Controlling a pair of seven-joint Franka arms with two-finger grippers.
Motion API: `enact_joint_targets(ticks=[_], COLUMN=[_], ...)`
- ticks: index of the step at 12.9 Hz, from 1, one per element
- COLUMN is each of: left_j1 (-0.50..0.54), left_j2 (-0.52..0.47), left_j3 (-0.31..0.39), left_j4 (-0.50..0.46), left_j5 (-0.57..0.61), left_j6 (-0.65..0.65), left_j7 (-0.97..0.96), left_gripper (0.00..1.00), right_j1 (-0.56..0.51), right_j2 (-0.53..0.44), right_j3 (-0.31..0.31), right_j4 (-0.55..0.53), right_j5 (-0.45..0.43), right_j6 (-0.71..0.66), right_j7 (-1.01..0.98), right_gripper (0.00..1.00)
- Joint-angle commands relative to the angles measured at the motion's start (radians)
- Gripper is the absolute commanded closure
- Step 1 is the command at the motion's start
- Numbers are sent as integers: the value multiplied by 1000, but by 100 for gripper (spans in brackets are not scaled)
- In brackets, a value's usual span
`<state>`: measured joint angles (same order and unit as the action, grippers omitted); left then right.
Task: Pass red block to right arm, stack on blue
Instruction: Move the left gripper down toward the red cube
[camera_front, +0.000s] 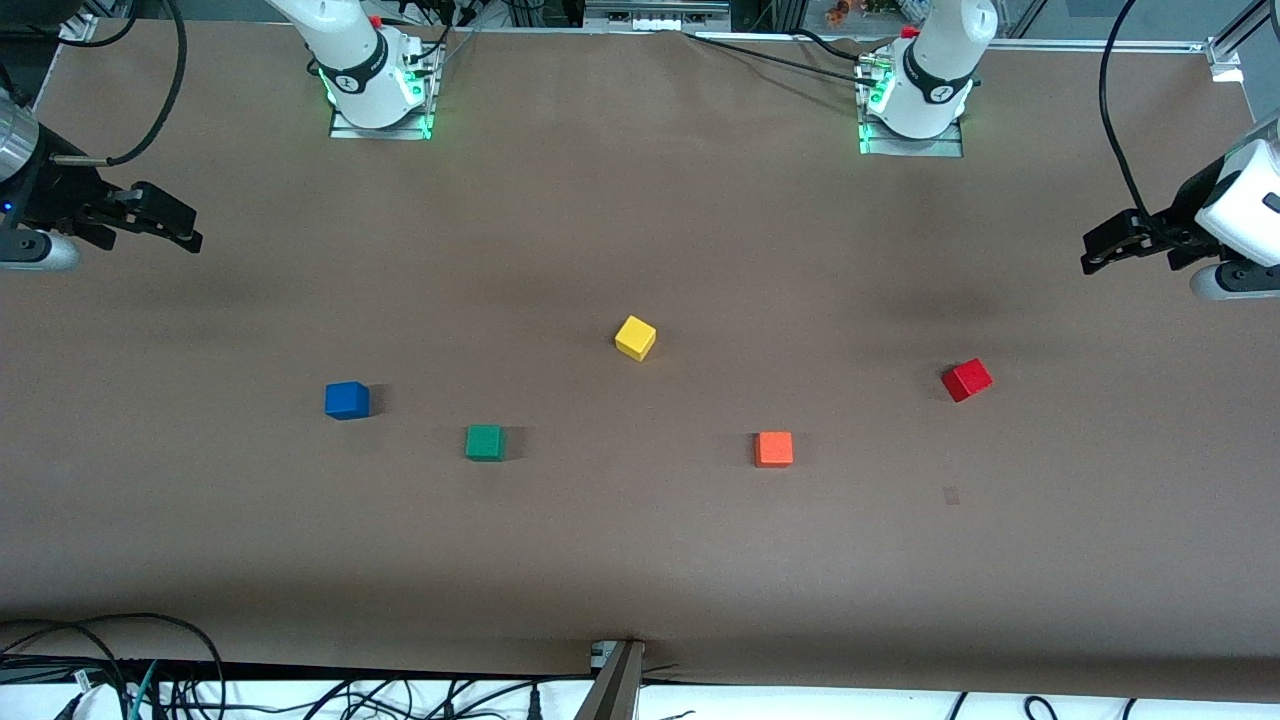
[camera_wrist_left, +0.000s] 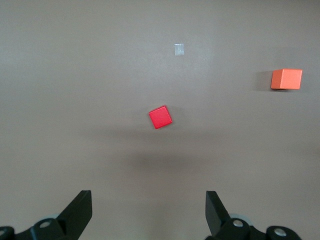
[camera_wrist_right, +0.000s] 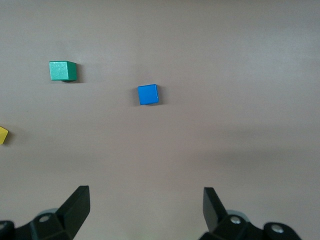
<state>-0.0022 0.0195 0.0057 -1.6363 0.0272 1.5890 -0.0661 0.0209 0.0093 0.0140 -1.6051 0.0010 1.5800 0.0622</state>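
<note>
The red block (camera_front: 966, 379) (camera_wrist_left: 160, 117) lies on the brown table toward the left arm's end. The blue cube (camera_front: 346, 399) (camera_wrist_right: 148, 94) lies toward the right arm's end. My left gripper (camera_front: 1098, 252) (camera_wrist_left: 148, 212) hangs open and empty in the air at the left arm's end of the table, apart from the red block. My right gripper (camera_front: 185, 225) (camera_wrist_right: 146, 211) hangs open and empty at the right arm's end, with the blue cube in its view.
A green cube (camera_front: 485, 441) (camera_wrist_right: 62, 70) lies beside the blue one, slightly nearer the front camera. A yellow cube (camera_front: 635, 337) sits mid-table, an orange cube (camera_front: 773, 448) (camera_wrist_left: 286, 79) between it and the red block. A small pale mark (camera_front: 951, 494) is on the table.
</note>
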Motion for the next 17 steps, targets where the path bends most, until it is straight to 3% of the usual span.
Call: enact_joint_targets(ticks=[1, 10, 12, 17], left_j1=[-2, -7, -7, -12], left_j2=[7, 17, 26, 173], left_j3=[-3, -3, -3, -3], left_j4=[21, 23, 23, 19], left_j5=[16, 7, 17, 2], left_j6=[-20, -90, -89, -28], left_j7=[19, 9, 89, 76], left_gripper=[0, 0, 0, 0], right_j1=[-9, -9, -9, -9], right_j2=[6, 6, 6, 6], right_j3=[6, 4, 4, 4], right_j4=[19, 19, 19, 21], right_j5=[-3, -3, -3, -1], right_j6=[-17, -18, -18, -9], right_j7=[-12, -12, -12, -12], right_gripper=[0, 0, 0, 0])
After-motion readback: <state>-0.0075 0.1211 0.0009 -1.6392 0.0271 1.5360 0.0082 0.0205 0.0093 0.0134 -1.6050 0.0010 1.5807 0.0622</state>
